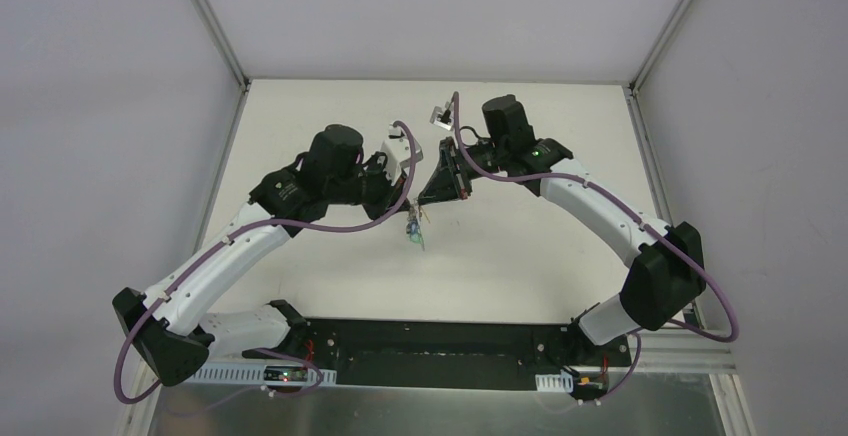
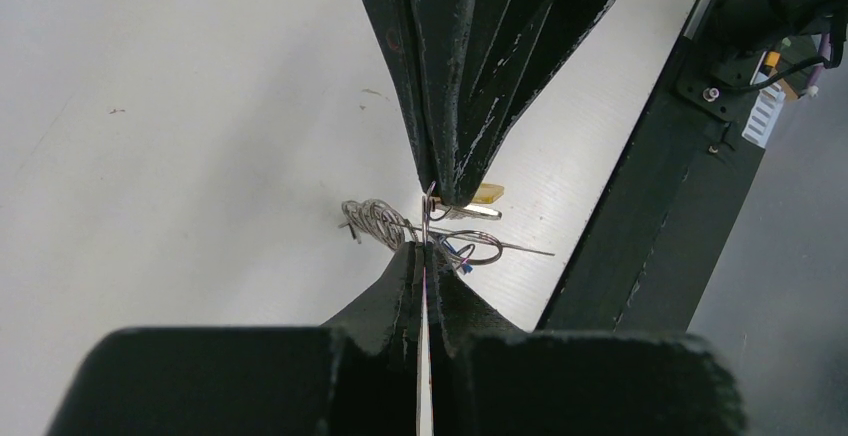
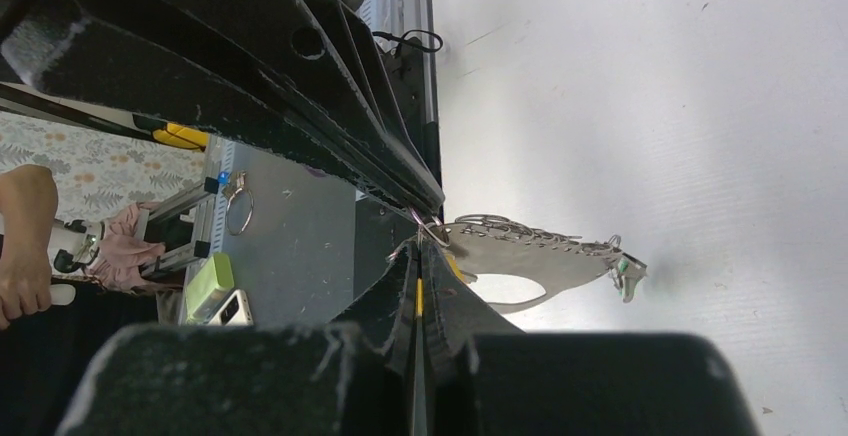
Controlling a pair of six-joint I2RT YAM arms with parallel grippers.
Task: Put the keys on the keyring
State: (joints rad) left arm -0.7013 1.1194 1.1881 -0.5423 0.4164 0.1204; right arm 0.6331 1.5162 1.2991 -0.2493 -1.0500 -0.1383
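Observation:
My two grippers meet tip to tip above the middle of the table. My left gripper (image 1: 410,194) (image 2: 425,248) is shut on a thin wire ring of the keyring (image 3: 560,256), a pale grey loop that hangs to one side with a green key (image 3: 626,278) at its far end. A coil of small rings (image 2: 375,221) and a blue key (image 2: 462,256) hang by its tips. My right gripper (image 1: 430,194) (image 3: 420,248) is shut at the thin wire ring, above the yellow-orange key (image 2: 487,194), whose silver blade (image 2: 470,212) touches the ring. The dangling bunch (image 1: 413,231) hangs below both grippers.
The black base rail (image 1: 430,341) (image 2: 640,236) runs along the near table edge. White enclosure walls stand left, right and behind. Beyond the near edge, the right wrist view shows a spare ring (image 3: 238,212), a green box (image 3: 208,286) and a person's hand (image 3: 25,246).

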